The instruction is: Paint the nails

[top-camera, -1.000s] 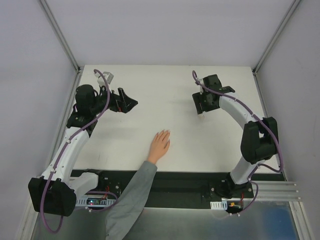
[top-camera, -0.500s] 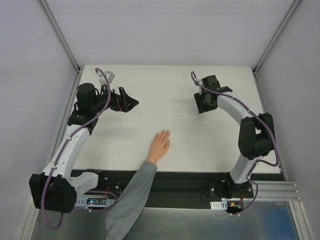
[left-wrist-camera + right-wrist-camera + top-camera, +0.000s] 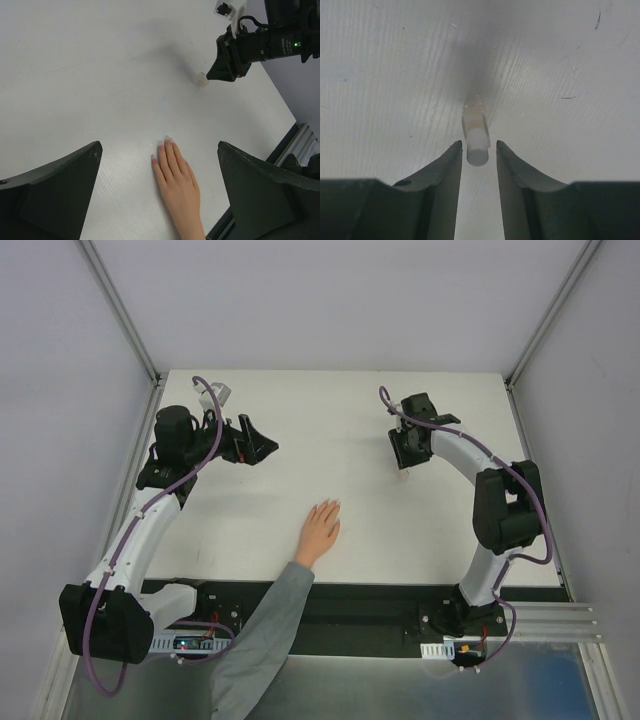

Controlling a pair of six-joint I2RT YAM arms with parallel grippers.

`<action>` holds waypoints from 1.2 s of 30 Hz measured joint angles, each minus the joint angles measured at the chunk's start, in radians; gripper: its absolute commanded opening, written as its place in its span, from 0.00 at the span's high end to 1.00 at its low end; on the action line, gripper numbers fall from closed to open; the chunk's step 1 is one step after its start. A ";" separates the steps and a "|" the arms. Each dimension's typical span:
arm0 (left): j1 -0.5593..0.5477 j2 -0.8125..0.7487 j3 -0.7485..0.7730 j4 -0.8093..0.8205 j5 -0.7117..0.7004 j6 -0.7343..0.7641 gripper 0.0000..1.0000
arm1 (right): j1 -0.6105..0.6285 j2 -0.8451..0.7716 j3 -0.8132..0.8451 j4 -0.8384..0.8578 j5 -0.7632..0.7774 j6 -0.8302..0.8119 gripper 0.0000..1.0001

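Note:
A pale hand (image 3: 320, 530) with a grey sleeve lies flat, palm down, on the white table (image 3: 330, 430). Its tiny nails (image 3: 333, 505) point away from me; they also show in the left wrist view (image 3: 162, 143). A small translucent bottle (image 3: 403, 476) with a white cap stands at the right. My right gripper (image 3: 405, 458) hangs just over it. In the right wrist view the jaws (image 3: 479, 146) are open, one finger on each side of the cap (image 3: 476, 150), with small gaps. My left gripper (image 3: 262, 448) is open wide and empty, above the table left of the hand.
Grey walls with metal corner posts (image 3: 125, 315) enclose the table. A black strip (image 3: 380, 600) runs along the near edge where the sleeve (image 3: 265, 635) comes in. The right gripper (image 3: 227, 57) and the bottle (image 3: 200, 80) also show in the left wrist view.
My right gripper has come down slightly over the bottle. The left gripper has crept a little to the right. The hand has not moved.

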 measured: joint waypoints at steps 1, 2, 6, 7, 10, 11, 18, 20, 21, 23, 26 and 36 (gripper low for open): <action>0.000 0.001 0.000 0.000 0.000 0.000 0.01 | 0.000 0.002 0.000 0.001 0.000 0.000 0.67; 0.000 0.001 0.000 0.000 0.000 0.000 0.01 | 0.000 0.003 0.000 0.002 0.000 0.000 0.68; 0.000 0.003 0.002 0.000 0.001 0.000 0.01 | 0.001 0.004 0.000 0.003 0.000 0.000 0.76; 0.000 0.003 0.002 0.000 0.001 0.000 0.01 | 0.001 0.005 0.000 0.003 0.000 0.000 0.78; 0.000 0.006 0.003 0.000 0.002 0.000 0.01 | 0.005 0.008 0.001 0.004 0.000 -0.001 0.84; 0.000 0.007 0.004 0.000 0.005 0.000 0.01 | 0.006 0.009 0.003 0.004 0.001 -0.002 0.84; 0.000 0.032 0.019 -0.001 0.043 -0.001 0.01 | 0.031 0.016 0.018 -0.012 0.014 -0.003 1.00; 0.000 0.051 0.027 -0.001 0.064 -0.001 0.01 | 0.039 0.016 0.023 -0.024 0.020 -0.002 1.00; 0.000 0.065 0.033 -0.001 0.079 -0.001 0.01 | 0.043 0.016 0.025 -0.034 0.022 -0.002 1.00; -0.003 0.097 0.043 0.000 0.113 -0.001 0.01 | 0.051 0.013 0.034 -0.055 0.024 0.002 1.00; -0.032 0.145 0.057 0.000 0.184 0.007 0.03 | 0.068 -0.010 0.040 -0.098 0.019 0.015 1.00; -0.334 0.108 0.033 -0.005 0.385 0.253 0.05 | 0.271 -0.314 0.090 -0.299 -0.196 0.084 1.00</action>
